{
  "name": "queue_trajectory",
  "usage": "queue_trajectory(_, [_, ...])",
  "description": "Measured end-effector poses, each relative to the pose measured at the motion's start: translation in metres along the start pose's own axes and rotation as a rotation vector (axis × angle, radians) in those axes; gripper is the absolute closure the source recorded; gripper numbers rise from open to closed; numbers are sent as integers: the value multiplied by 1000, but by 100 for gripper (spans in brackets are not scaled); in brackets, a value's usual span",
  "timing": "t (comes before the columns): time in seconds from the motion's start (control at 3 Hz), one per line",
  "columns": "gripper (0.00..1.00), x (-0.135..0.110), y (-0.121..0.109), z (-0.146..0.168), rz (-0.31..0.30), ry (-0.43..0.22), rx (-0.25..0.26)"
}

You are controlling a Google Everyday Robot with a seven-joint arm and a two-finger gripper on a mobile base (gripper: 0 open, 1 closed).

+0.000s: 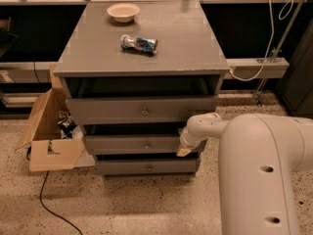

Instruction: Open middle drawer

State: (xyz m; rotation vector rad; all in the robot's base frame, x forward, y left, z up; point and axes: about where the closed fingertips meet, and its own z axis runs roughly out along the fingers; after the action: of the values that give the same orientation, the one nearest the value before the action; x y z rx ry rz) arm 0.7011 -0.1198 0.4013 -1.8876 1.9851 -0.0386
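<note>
Grey painted wooden cabinet, three drawers stacked under a flat grey counter (186,58). View is from the front and above.

Middle drawer (117,144): second front down below the counter's front edge. It is long and flat, with one small round metal knob (147,145) at its centre. A dark gap runs along its top edge. Whether it is pulled out at all cannot be told. The top drawer (107,110) is the tallest front, and the bottom drawer (122,167) is the narrowest; each has its own centre knob.

Gripper (184,149): sits at the right end of the middle drawer front, below the counter's front right corner and well to the right of the knob. A pale yellowish tip shows at its lower end. Contact with the drawer front cannot be told, but the gripper is about half open and closing. The white arm (210,125) reaches it from the right, out of a large white body (264,180) that fills the lower right of the view.

On the counter:
- A small cream bowl (123,11) is upright near the back edge, left of centre.
- A blue-and-silver can (139,44) lies near the middle, apart from the bowl.

Beyond the counter's left edge, an open cardboard box (51,153) rests on the speckled floor (146,204) beside the cabinet. A black cable (46,199) trails across the floor in front of it. A white cable (266,38) hangs beyond the right edge.
</note>
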Motion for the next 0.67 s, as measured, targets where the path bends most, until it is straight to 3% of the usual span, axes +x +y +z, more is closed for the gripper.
queue_trajectory(0.33, [73, -20, 24, -25, -69, 3, 26])
queue_trajectory(0.67, [95, -23, 24, -32, -72, 0, 24])
